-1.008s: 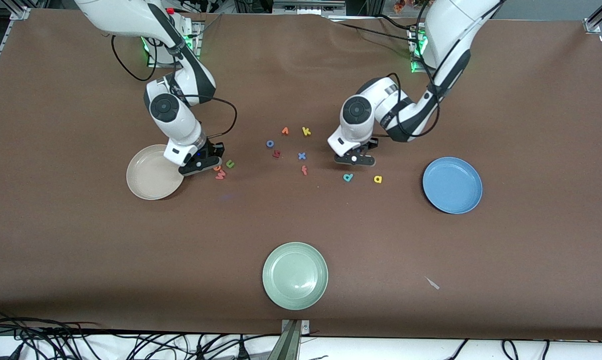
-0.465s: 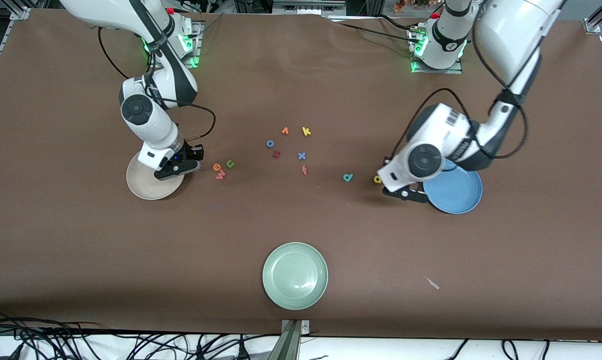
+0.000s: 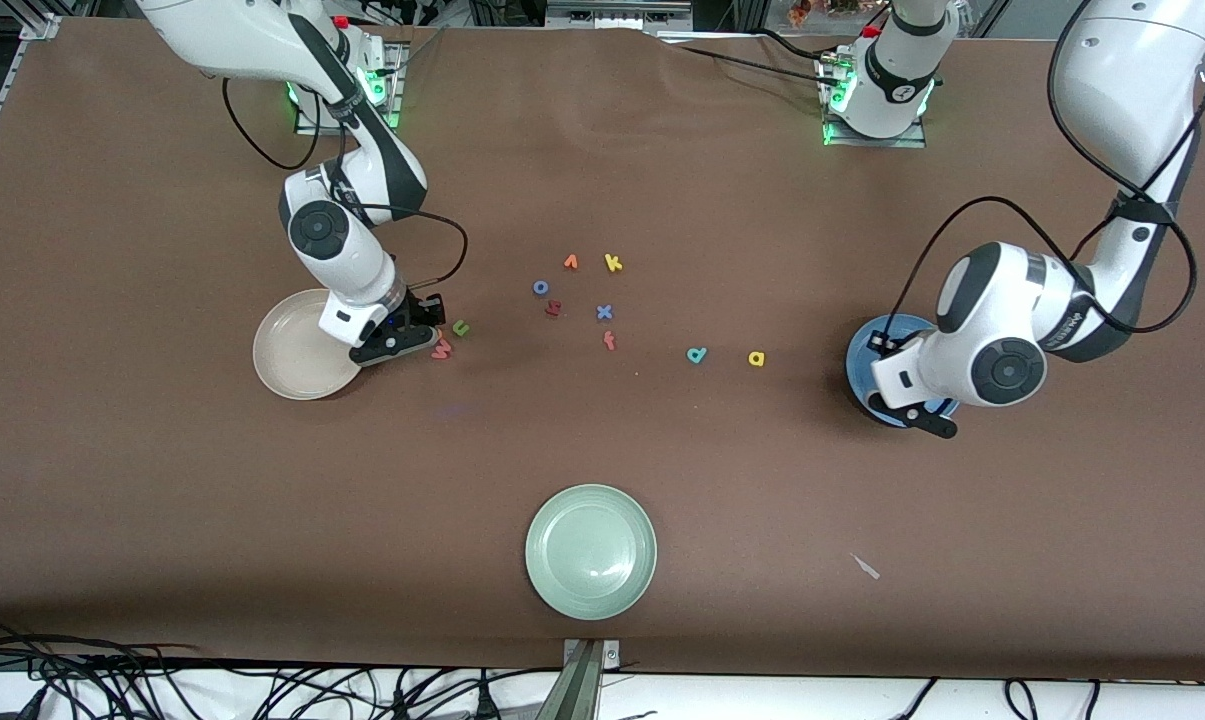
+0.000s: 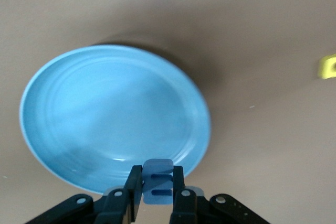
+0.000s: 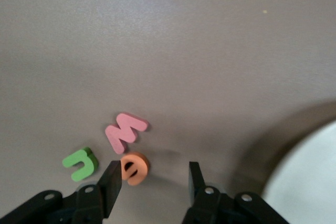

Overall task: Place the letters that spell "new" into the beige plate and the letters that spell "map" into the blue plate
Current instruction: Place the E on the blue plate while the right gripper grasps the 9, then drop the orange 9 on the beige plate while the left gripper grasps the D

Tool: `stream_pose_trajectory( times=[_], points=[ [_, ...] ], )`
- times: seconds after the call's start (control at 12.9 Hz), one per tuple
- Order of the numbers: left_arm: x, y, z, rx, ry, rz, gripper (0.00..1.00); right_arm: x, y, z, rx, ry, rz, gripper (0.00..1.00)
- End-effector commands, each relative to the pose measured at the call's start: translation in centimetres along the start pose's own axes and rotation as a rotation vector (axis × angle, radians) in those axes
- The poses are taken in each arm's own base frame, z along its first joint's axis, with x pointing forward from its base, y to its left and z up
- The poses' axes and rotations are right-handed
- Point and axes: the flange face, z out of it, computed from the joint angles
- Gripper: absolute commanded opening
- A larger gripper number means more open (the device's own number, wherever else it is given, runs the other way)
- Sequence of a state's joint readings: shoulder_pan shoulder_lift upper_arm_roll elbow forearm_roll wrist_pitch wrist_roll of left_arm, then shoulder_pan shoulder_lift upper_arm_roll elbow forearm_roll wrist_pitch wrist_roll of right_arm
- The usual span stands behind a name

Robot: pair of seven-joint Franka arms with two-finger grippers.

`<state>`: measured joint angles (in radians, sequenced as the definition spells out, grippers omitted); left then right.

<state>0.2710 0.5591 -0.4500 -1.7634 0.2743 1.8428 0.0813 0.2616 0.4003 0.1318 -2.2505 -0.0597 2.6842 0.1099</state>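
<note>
Three plates, and twelve letters all told.

Pale green plate (image 3: pixel 590 551) nearest. Left gripper (image 4: pixel 157 190) pinches the blue m (image 4: pixel 157 181) over the blue plate (image 3: pixel 864 352), legs sideways. Right gripper (image 5: pixel 152 182) gapes beside orange e (image 5: pixel 134 168), at the beige plate (image 3: pixel 297 358)'s three o'clock.

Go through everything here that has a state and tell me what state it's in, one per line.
left gripper: over the blue plate's edge, jaws shut on the blue m.
right gripper: jaws open, low beside the orange e.
blue plate: empty.
beige plate: empty.
pale green plate: empty.
green n, salmon w, teal p, yellow a: on the table.
</note>
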Motion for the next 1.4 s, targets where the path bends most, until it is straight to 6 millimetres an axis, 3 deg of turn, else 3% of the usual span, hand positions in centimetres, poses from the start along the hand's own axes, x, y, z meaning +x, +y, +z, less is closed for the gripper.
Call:
stream_pose_trajectory(
  times=[0.0,0.08,0.31,0.54,0.62,0.93,1.32],
  points=[
    [0.8,0.3,1.4,0.013,-0.014,0.043,0.58,0.3,-1.4,1.1,0.008,0.017,-0.011,0.6],
    [0.7,0.1,0.8,0.025,-0.009,0.043,1.0,0.4,-1.8,1.4,0.014,0.031,-0.015,0.6],
    [1.3,1.2,-2.2,0.022,0.046,0.008,1.0,0.4,-2.5,1.6,0.018,0.04,-0.021,0.6],
    [2.9,5.6,-3.4,-0.083,0.153,-0.137,1.0,0.3,-2.5,1.6,0.018,0.04,-0.024,0.59],
    [3.3,8.0,-2.5,-0.091,0.182,-0.167,1.0,0.2,-2.5,1.7,0.018,0.037,-0.024,0.59],
    [4.0,13.5,-0.3,-0.1,0.262,-0.246,1.0,-0.4,-2.4,2.2,0.017,0.037,-0.026,0.58],
    [2.9,16.7,4.7,-0.068,0.366,-0.239,0.99,-0.6,-2.4,2.3,0.017,0.035,-0.026,0.45]
  ],
)
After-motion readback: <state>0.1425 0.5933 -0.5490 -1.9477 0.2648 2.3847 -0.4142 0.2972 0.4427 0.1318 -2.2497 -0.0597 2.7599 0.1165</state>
